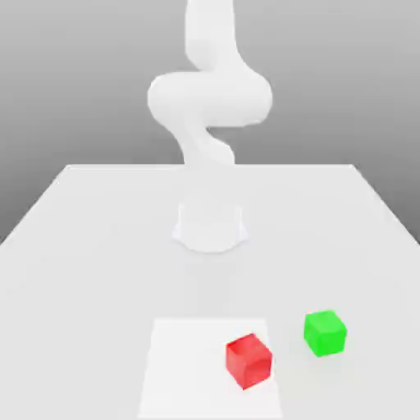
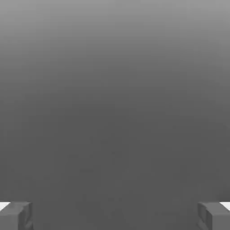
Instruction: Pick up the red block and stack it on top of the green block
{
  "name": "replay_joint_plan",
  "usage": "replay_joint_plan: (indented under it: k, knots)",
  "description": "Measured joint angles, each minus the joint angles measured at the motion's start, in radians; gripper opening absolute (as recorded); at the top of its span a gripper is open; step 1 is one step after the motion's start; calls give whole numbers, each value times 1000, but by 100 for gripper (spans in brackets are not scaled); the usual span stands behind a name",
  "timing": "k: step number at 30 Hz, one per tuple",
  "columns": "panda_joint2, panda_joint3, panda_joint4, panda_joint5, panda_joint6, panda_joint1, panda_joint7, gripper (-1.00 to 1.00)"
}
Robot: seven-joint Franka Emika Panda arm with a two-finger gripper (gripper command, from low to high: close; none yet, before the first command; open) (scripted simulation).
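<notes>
the red block point(image 1: 248, 361) lies on the white square point(image 1: 197, 369), well apart from the spread fingers point(image 2: 25, 216)

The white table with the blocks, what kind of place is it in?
Probably a pretend computer-made robot practice place: there's a plain white robot arm, a bare-looking table, and a red block and green block.

Simulated robot workspace, rendered, lab-style. White robot arm point(image 1: 211, 98) stands on pale tabletop point(image 1: 90, 279). Plain gray gradient backdrop behind arm, no room detail. In front of arm base, nearer the camera: white square patch point(image 1: 193, 369), plain red block point(image 1: 248, 361) and green block point(image 1: 325, 333). Flat, untextured surfaces.
</notes>
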Motion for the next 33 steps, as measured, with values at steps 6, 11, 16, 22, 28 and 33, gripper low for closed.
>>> replay_joint_plan:
  k: [6, 11, 16, 22, 28, 33]
  knots:
    - [224, -27, -86, 15, 111, 62, -111, 0]
    - [406, -35, -156, 30, 200, 101, -202, 0]
    - [587, -32, -226, 35, 290, 128, -287, 0]
    - [803, -23, -301, 8, 403, 148, -357, 0]
    - [1008, -9, -281, 19, 571, 138, -374, -100]
    - [1008, -9, -281, 17, 570, 137, -373, -100]
